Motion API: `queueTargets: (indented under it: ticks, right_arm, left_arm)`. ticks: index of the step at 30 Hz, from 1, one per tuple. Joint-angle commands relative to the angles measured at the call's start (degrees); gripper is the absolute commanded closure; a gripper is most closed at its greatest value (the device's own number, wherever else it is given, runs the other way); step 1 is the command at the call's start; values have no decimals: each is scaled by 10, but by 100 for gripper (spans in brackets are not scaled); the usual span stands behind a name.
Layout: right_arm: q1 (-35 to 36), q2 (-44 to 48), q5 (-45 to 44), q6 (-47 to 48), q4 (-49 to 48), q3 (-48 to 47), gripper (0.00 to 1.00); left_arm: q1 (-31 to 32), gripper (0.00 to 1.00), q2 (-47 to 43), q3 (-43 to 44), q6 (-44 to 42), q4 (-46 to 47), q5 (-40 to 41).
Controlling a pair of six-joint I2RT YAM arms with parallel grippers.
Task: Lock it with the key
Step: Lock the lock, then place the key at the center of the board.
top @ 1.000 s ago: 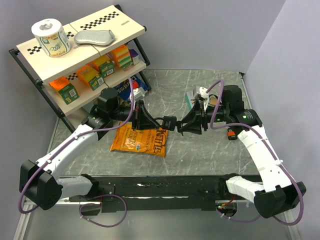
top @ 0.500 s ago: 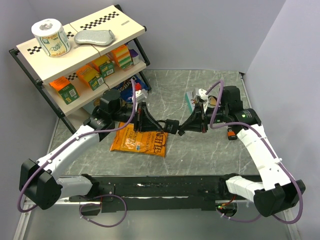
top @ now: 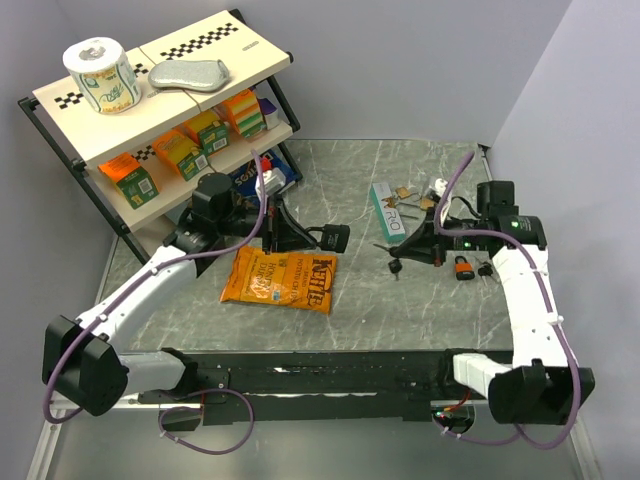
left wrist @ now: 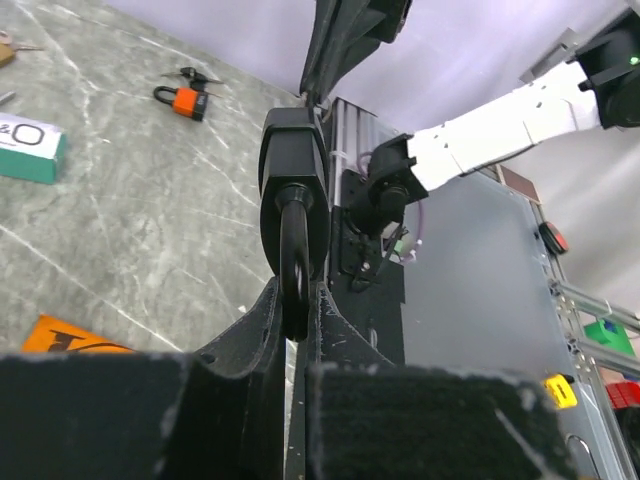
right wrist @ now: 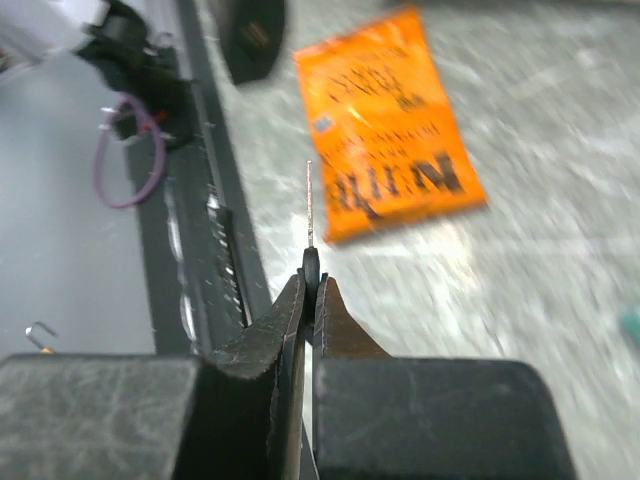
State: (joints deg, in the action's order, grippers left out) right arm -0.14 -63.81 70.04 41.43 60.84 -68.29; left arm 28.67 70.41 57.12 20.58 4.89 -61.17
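Top external view: the bench (top: 400, 310) carries the chip bag (top: 280, 280); your two arms, which met above it a second ago, now stand well apart.
Left gripper (left wrist: 297, 310): jaws narrow, clamped on the shackle of the black padlock (left wrist: 293, 170), holding it in the air beside the bag's far edge.
Right gripper (right wrist: 310, 290): drawn back to the right, jaws pinched shut on the key (right wrist: 310, 215).
Key: out of the padlock, blade pointing free.
Meaning for you: either the turn is finished or the insertion failed. The latch is not visible, so check it.
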Motion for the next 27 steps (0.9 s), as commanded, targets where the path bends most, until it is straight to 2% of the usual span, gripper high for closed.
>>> queueTargets:
  ticks: [1, 7, 13, 19, 25, 27]
  right_arm:
    - [-70, -30, -24, 99, 83, 7, 100]
    - [-139, -92, -166, 66, 13, 80, 100]
    - [-165, -167, -253, 6, -93, 120, 100]
    - [-168, -256, -286, -34, -148, 114, 100]
    - [-169, -301, -319, -55, -186, 103, 100]
    - [-169, -307, -329, -57, -190, 98, 95]
  left_arm:
    - [-3, 99, 0, 13, -11, 34, -5]
    - [4, 99, 21, 35, -85, -47, 22]
    - [23, 99, 42, 44, -143, -102, 36]
    - [43, 99, 57, 32, -186, -131, 48]
    - [48, 99, 64, 25, -200, -135, 50]
    - [47, 99, 64, 21, -200, -134, 52]
